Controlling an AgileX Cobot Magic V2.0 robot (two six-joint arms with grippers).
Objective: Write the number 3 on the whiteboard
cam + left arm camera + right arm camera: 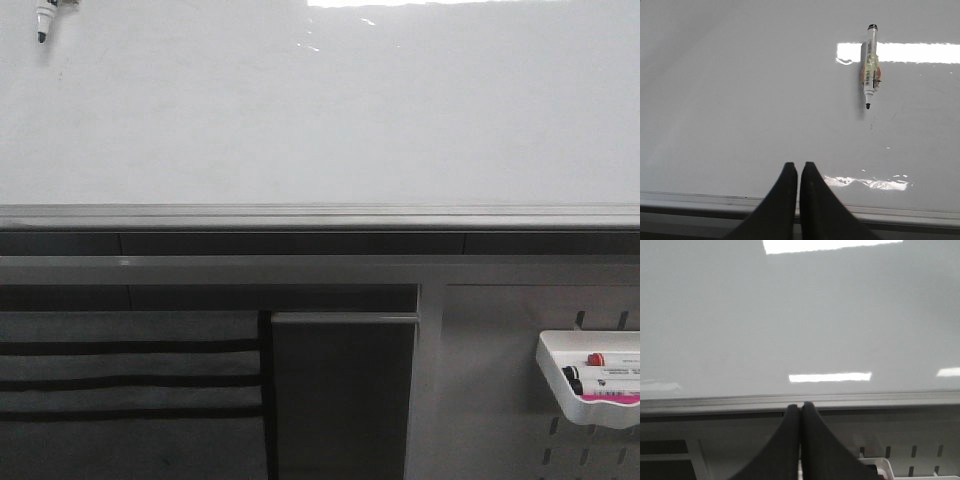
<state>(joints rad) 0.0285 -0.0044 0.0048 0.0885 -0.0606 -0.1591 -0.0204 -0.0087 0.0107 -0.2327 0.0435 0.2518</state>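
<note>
Both grippers hold nothing. In the left wrist view the left gripper [799, 167] has its two dark fingers pressed together, tips reaching past the grey edge rail [700, 200] of the whiteboard [740, 90]. In the right wrist view the right gripper [800, 407] is the same, fingers closed against each other with nothing between them, hanging in front of the rail and above the grey perforated panel [920, 450].

Outward from the left gripper, at about 1 o'clock and well apart from it, a marker [869, 70] sticks to the board, uncapped tip pointing toward 6 o'clock. It seems fixed by a small taped holder, though that detail is too small to be sure of. In the front view the same marker shows only as its tip at the board's 11 o'clock corner. At 4 o'clock in that view a white tray [590, 385] on the perforated panel holds more markers [596, 372].

No number 3 shows on the board in any view; apart from a few faint specks near the marker, the surface is blank and glossy. So the task looks to be at its very start: nothing is written, no pen is in hand. Fetching a marker, likely the one on the board, and drawing the numeral all remain.
</note>
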